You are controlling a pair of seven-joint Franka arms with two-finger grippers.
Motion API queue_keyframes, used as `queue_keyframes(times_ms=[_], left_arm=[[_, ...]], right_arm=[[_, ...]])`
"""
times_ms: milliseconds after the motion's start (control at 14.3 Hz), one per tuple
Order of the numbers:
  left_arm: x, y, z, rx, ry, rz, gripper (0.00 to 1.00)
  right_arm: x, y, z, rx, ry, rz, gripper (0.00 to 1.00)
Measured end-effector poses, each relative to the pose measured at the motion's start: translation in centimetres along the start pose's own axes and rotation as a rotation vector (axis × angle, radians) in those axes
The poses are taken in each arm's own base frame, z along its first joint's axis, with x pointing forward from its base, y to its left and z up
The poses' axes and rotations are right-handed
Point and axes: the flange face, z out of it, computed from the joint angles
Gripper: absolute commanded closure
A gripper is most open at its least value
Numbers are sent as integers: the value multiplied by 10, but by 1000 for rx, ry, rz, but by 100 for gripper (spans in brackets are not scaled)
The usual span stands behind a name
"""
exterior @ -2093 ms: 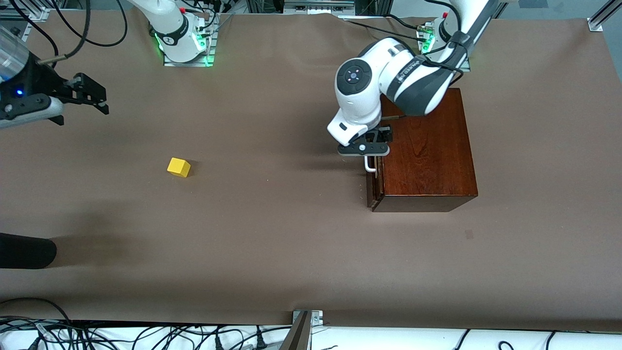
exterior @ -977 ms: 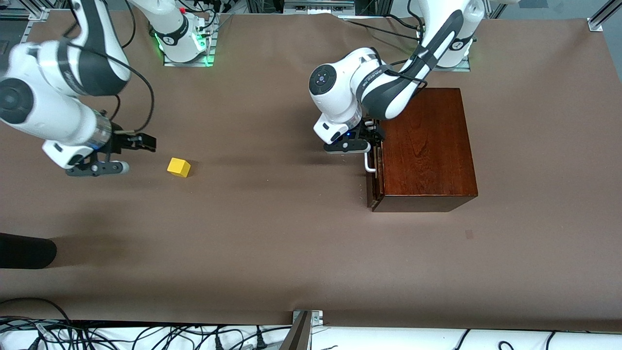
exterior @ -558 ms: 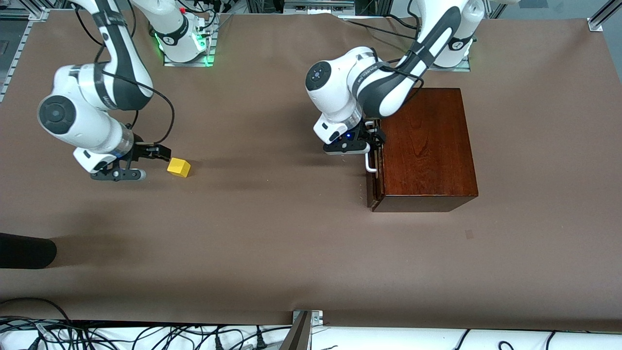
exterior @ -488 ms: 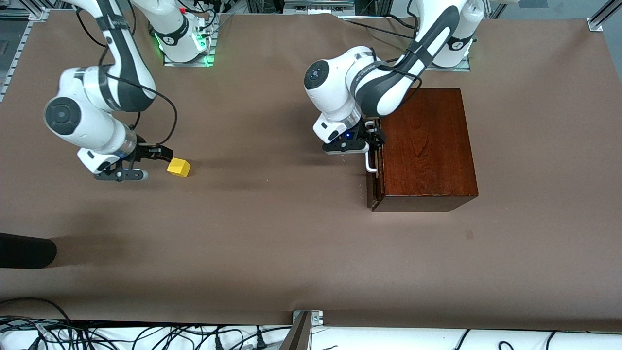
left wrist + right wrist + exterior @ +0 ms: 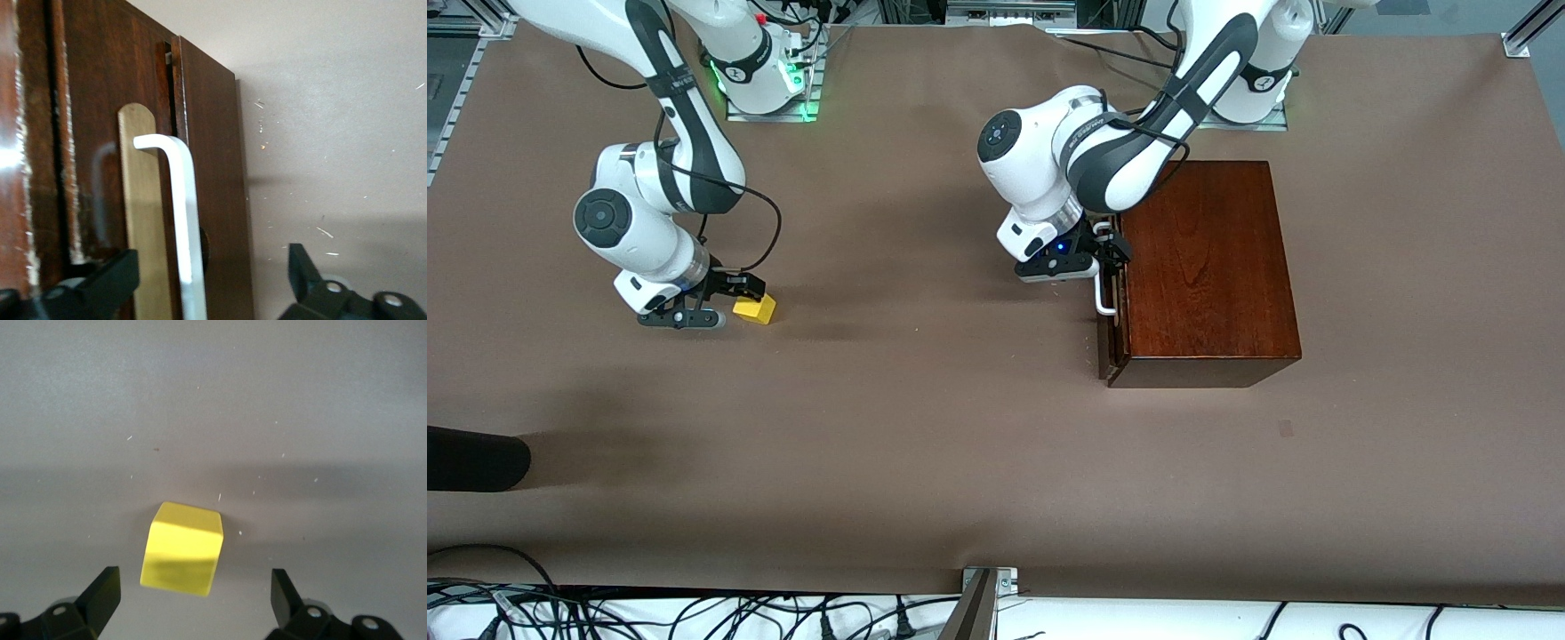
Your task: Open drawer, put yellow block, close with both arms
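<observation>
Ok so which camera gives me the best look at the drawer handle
The left wrist view: the white handle fills the frame between the left claw and its open fingers. The front view shows only a small piece of it beside that claw. The right wrist view does not show it.

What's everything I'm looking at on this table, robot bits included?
wooden box: one, glossy reddish-brown, at the left arm's end of the table.
drawer: one, dark front, barely ajar in the box.
handle: one, white bar, on the drawer front.
yellow block: one, yellow, on the table toward the right arm's end.
left gripper: one, black, open astride the handle.
right gripper: one, black, open over the block.
</observation>
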Motion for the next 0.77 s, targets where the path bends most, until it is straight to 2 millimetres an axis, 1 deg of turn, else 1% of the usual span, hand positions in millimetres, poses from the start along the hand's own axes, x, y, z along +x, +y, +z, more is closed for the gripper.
queue_keyframes(times_ms=[349, 488, 558, 628, 698, 767], left_arm=[[-8, 14, 3, -14, -2, -18, 0], [-9, 16, 4, -18, -5, -19, 0], [-9, 16, 4, -18, -5, -19, 0], [-9, 16, 4, -18, -5, -20, 0], [-9, 16, 4, -18, -5, -20, 0], [-9, 16, 4, -18, -5, -20, 0]], right_arm=[[2, -2, 21, -3, 8, -3, 0], [2, -2, 32, -4, 9, -4, 0], [2, -2, 37, -6, 7, -4, 4], [2, -2, 42, -7, 5, -5, 12], [2, -2, 46, -8, 2, -4, 23], [1, -2, 48, -8, -1, -5, 44]])
